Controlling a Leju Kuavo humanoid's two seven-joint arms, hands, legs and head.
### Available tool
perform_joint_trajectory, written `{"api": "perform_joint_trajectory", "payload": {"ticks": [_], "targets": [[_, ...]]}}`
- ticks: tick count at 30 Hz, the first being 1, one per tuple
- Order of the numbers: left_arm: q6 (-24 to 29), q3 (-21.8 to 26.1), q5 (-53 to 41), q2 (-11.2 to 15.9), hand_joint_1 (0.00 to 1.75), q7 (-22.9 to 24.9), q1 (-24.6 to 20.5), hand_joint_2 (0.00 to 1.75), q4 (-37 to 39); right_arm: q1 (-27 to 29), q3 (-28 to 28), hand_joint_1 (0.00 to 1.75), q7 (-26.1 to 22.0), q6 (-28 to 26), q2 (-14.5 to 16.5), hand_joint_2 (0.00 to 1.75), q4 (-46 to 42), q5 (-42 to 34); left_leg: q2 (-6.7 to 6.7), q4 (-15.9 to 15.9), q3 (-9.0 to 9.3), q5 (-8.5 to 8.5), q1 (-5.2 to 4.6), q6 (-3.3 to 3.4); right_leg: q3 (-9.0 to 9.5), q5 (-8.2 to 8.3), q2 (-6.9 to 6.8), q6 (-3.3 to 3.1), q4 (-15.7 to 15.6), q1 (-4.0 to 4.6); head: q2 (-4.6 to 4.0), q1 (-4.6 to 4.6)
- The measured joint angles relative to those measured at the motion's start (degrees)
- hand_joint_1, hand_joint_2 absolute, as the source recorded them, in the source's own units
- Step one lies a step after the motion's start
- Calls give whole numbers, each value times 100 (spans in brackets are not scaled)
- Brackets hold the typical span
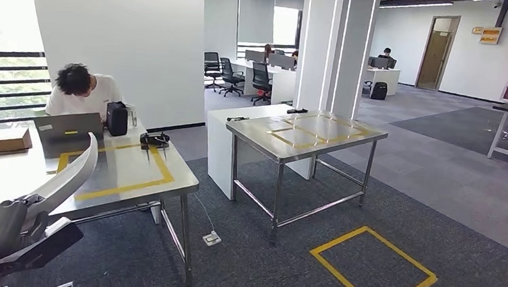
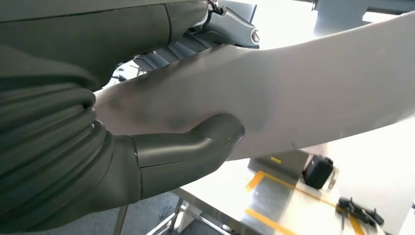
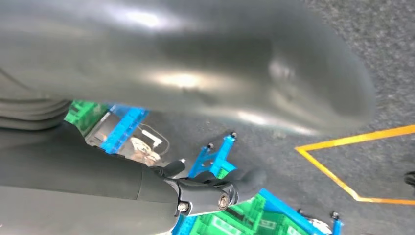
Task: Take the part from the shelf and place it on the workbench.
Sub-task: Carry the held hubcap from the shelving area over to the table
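Close against the left wrist camera, the left hand (image 2: 161, 161) clasps a long, pale grey, smooth curved plastic part (image 2: 303, 93), its thick grey thumb pressed on one face and the darker fingers (image 2: 161, 58) wrapped over the opposite face. From the head view, that same left hand (image 1: 2, 230) sits at the lower left with the part (image 1: 74, 171) rising out of it as a slim, arched, matte off-white panel that narrows toward its upper tip; it is held in the air over the near edge of the steel table marked with a yellow tape rectangle (image 1: 141, 176), not resting on it. On that table lie a cardboard box (image 1: 4, 139), a grey laptop (image 1: 68, 127), a black pouch (image 1: 116, 118) and a small black tool (image 1: 155, 139), and a person in a white shirt (image 1: 83, 91) sits at its far side. A second steel table with yellow tape squares (image 1: 306, 133) stands further off, with a yellow tape square on the grey carpet floor (image 1: 374, 267) in front of it. In the right wrist view, the right hand (image 3: 205, 191) hangs above blue and green crates (image 3: 230, 220); whether its fingers are spread or curled I cannot tell.
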Motion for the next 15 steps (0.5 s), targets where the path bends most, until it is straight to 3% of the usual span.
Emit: {"api": "perform_joint_trajectory", "payload": {"ticks": [4, 5, 7, 8, 9, 10, 11, 13, 15], "targets": [[1, 1, -30, 8, 157, 27, -13, 175, -10, -13, -1, 0, 1, 33, 9, 0, -1, 10, 30, 159, -65, -124, 1, -127, 70, -40, -5, -162, -34, -17, 1, -11], [1, 1, -40, 12, 157, 37, -19, 175, -14, -16, -1, 0, -1, 44, 10, 0, -1, 15, 53, 413, -198, -234, 7, -158, 97, -56, -6, -195, -41, -24, 1, -19], [2, 1, -57, 22, 157, 43, -13, 175, -9, -14, -1, 0, -6, 63, 10, 0, -1, 32, 80, 1199, -648, -510, 13, -194, 144, -105, -6, -232, -40, -22, 1, -33], [2, 1, -64, 27, 157, 43, 3, 175, -5, -12, -1, 0, -10, 67, 11, 0, -1, 43, 85, 1527, -871, -571, 14, -195, 172, -133, -7, -239, -40, -18, 1, -36], [2, 1, -70, 33, 157, 42, 20, 175, -1, -12, -1, 0, -15, 68, 11, 0, -1, 52, 88, 1677, -1013, -525, 13, -182, 208, -163, -7, -240, -40, -12, 1, -39], [2, 1, -73, 40, 157, 39, 32, 175, 2, -11, -1, 0, -19, 68, 11, 0, -1, 59, 90, 1595, -1038, -359, 7, -154, 254, -196, -8, -241, -40, -2, 1, -41], [2, 1, -74, 46, 157, 34, 36, 175, 2, -11, -1, 0, -21, 68, 11, 0, -1, 63, 95, 1290, -946, -102, -8, -106, 310, -233, -10, -240, -41, 12, 1, -43], [7, 1, -73, 56, 157, 15, 27, 175, -1, -11, -1, 0, -19, 67, 17, 0, -1, 67, 150, 470, -617, 359, -74, 42, 415, -312, -24, -228, -49, 41, 1, -45], [14, 1, -72, 54, 157, -8, 13, 175, -1, -9, -1, 0, -15, 66, 28, 0, 0, 67, 195, 20, -406, 471, -132, 137, 464, -368, -53, -185, -65, 48, 1, -42]]}}
